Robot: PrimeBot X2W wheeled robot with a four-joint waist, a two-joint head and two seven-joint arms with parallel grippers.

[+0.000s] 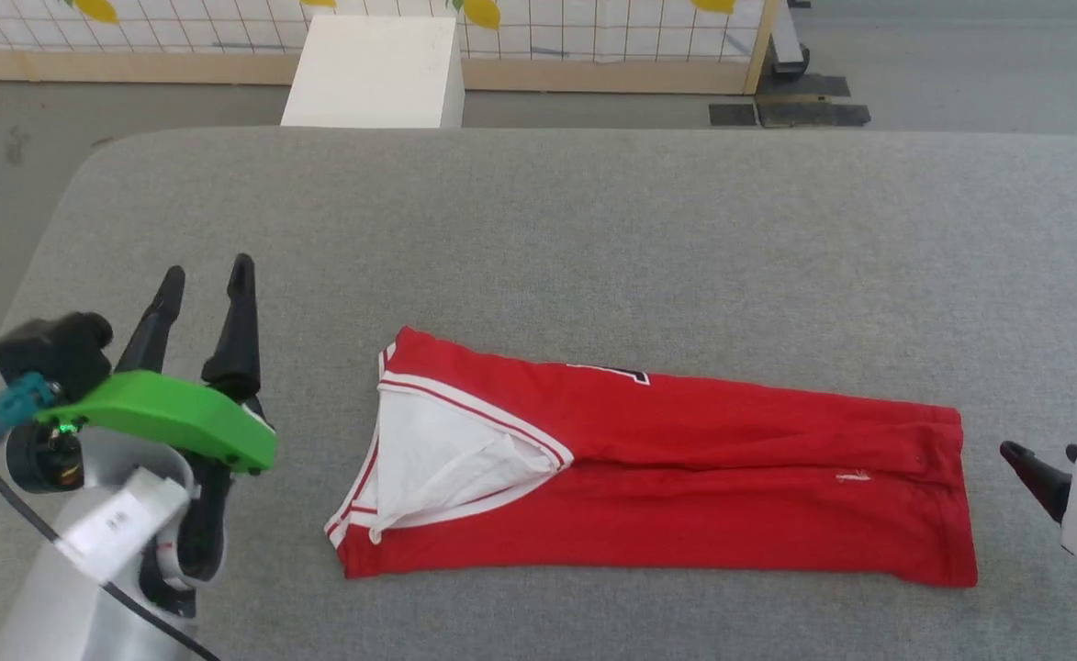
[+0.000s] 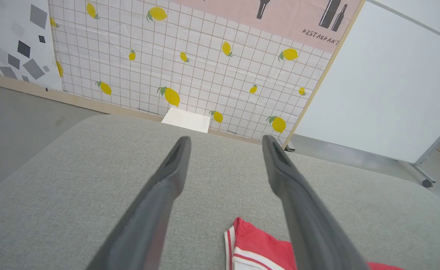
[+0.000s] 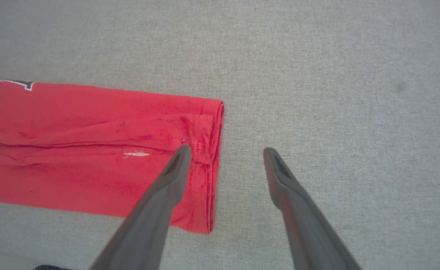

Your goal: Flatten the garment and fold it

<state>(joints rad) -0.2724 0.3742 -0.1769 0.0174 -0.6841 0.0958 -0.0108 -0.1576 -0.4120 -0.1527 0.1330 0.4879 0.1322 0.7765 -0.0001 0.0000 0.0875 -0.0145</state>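
The garment [image 1: 685, 468] lies flat on the grey table [image 1: 593, 229] as a long red strip folded lengthwise, its white-lined striped neck end at the left and its hem at the right. My left gripper [image 1: 207, 280] is open and empty, raised to the left of the neck end; a red striped corner of the garment [image 2: 257, 243] shows low between its fingers [image 2: 167, 176]. My right gripper [image 3: 225, 152] is open and empty just off the hem [image 3: 214, 165], its left finger over the red cloth. In the head view its dark fingertip [image 1: 1025, 464] pokes in at the right.
A white box [image 1: 377, 69] stands on the floor beyond the table's far edge, before a lemon-patterned tiled panel [image 2: 189, 63]. Dark mats [image 1: 790, 110] lie on the floor at the back right. Bare grey cloth surrounds the garment.
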